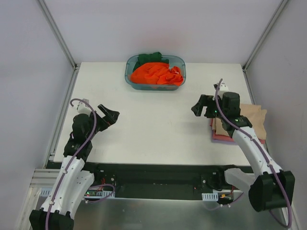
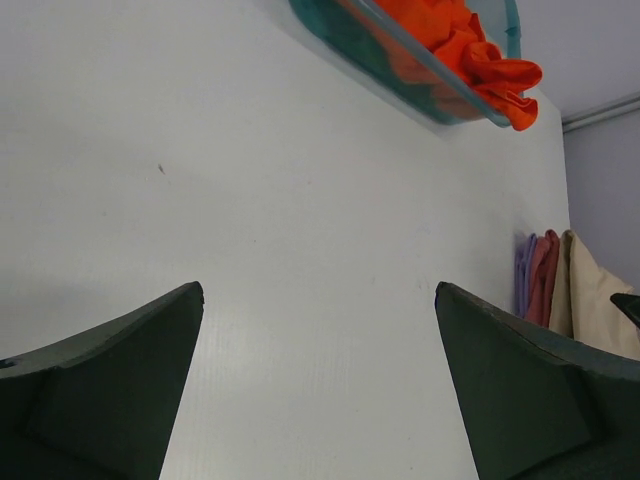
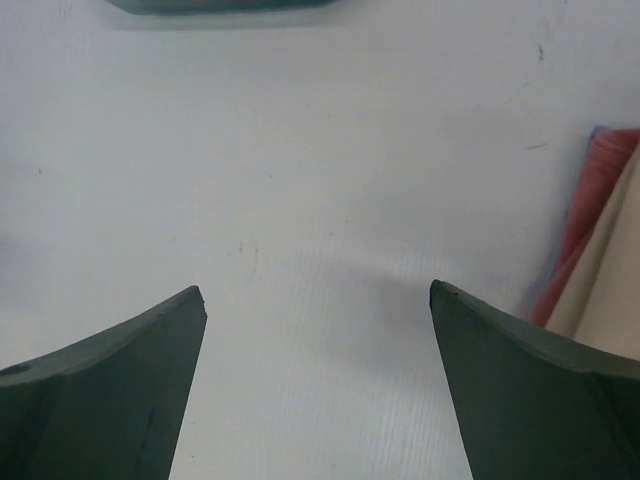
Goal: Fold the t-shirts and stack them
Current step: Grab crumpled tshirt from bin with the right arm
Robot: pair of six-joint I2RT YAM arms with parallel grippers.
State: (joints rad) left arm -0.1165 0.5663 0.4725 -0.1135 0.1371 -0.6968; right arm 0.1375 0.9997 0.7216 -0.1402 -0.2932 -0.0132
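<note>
Top external view: a white table [image 1: 158, 139] stands inside a booth of pale grey walls [image 1: 29, 72], with bare metal posts [image 1: 57, 31] running up from its far corners. At the far edge sits a translucent teal tub [image 1: 128, 76]; in it an orange-red t-shirt [image 1: 156, 74] lies crumpled on top of a dark green t-shirt [image 1: 146, 58]. At the table's right edge is a folded stack, with a beige t-shirt [image 1: 254, 117] on top of a pink t-shirt [image 1: 221, 139]. The right arm reaches across part of it.

The left gripper [image 1: 114, 116] hovers over bare table at the near left, and the right gripper [image 1: 200, 111] is just left of the stack. Both have their jaws spread wide and hold nothing.

The left wrist view adds what the overhead misses. The stack appears edge-on, so a purple t-shirt [image 2: 524, 275] shows as its bottom layer, and a fold of the orange-red cloth hangs over the tub's rim. Both wrist views also show faint dark specks on the tabletop — invisible from above. The right wrist view catches only the tub's near rim and the stack's pink and beige edges.
</note>
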